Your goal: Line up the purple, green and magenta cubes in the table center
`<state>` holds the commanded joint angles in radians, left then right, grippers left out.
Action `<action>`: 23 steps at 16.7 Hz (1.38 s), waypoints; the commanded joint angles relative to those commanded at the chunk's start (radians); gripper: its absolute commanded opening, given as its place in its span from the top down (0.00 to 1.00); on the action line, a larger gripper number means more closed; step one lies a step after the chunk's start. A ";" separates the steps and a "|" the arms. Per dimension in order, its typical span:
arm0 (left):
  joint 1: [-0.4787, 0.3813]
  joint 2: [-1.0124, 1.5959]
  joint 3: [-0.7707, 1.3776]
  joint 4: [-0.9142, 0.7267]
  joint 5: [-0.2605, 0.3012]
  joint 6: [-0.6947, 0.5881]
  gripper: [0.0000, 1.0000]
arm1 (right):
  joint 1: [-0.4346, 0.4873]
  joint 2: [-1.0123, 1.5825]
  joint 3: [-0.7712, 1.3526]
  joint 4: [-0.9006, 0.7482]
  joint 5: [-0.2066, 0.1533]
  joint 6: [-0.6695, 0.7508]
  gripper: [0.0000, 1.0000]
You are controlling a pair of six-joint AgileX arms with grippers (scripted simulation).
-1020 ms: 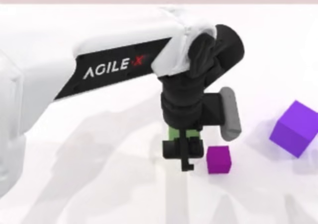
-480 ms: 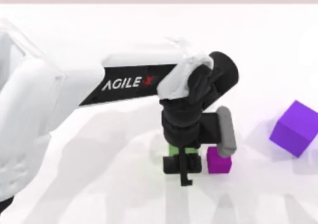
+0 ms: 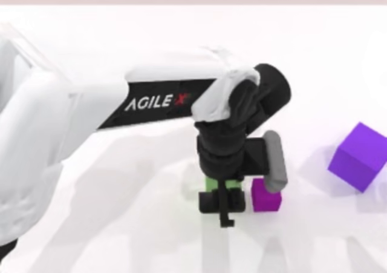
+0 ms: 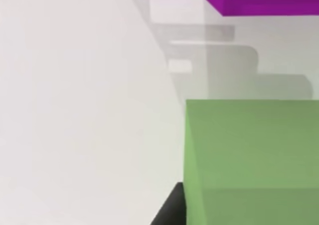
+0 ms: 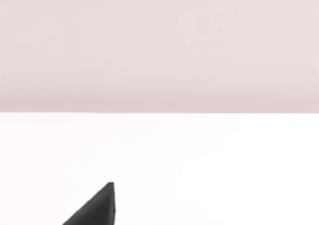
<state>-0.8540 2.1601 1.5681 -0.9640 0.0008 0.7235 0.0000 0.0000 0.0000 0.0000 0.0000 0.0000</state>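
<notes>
My left gripper (image 3: 222,201) reaches down at the table's middle and is shut on the light green cube (image 3: 211,183), which is mostly hidden under the wrist in the top view. In the left wrist view the green cube (image 4: 249,160) fills the space by the jaws, with one dark finger (image 4: 172,211) flush against its side. The small magenta cube (image 3: 265,198) sits just right of the green one, a narrow gap apart. The large purple cube (image 3: 358,157) rests far to the right, turned at an angle. Of my right gripper only one dark finger (image 5: 99,207) shows, above bare table.
The left arm's white link (image 3: 121,103) and grey wrist part (image 3: 275,161) overhang the table's left and middle. The white tabletop (image 3: 121,224) is bare in front. A pale wall runs along the back edge (image 3: 193,0).
The left arm has come down over the last second, bringing the green cube lower beside the magenta cube. In the last half second nothing moved. The purple cube stayed put.
</notes>
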 joint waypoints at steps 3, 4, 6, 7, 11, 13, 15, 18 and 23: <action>0.000 0.000 0.000 0.000 0.000 0.000 0.25 | 0.000 0.000 0.000 0.000 0.000 0.000 0.00; 0.000 0.000 0.000 0.000 0.000 0.000 0.17 | 0.000 0.000 0.000 0.000 0.000 0.000 0.00; 0.000 0.000 0.000 0.000 0.000 0.000 0.02 | 0.000 0.000 0.000 0.000 0.000 0.000 0.00; 0.000 0.000 0.000 0.000 0.000 0.000 0.00 | 0.000 0.000 0.000 0.000 0.000 0.000 0.00; 0.000 0.000 0.000 0.000 0.000 0.000 0.00 | 0.000 0.000 0.000 0.000 0.000 0.000 0.00; 0.000 0.000 0.000 0.000 0.000 0.000 0.00 | 0.000 0.000 0.000 0.000 0.000 0.000 0.00; 0.002 -0.001 0.000 0.000 0.000 0.000 0.00 | 0.000 0.000 0.000 0.000 0.000 0.000 0.00; 0.003 -0.010 0.036 -0.041 0.001 0.002 0.00 | 0.000 0.000 0.000 0.000 0.000 0.000 0.00; 0.019 -0.058 0.161 -0.227 0.000 -0.004 0.00 | 0.000 0.000 0.000 0.000 0.000 0.000 0.00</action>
<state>-0.8348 2.1020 1.7293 -1.1906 0.0012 0.7198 0.0000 0.0000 0.0000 0.0000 0.0000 0.0000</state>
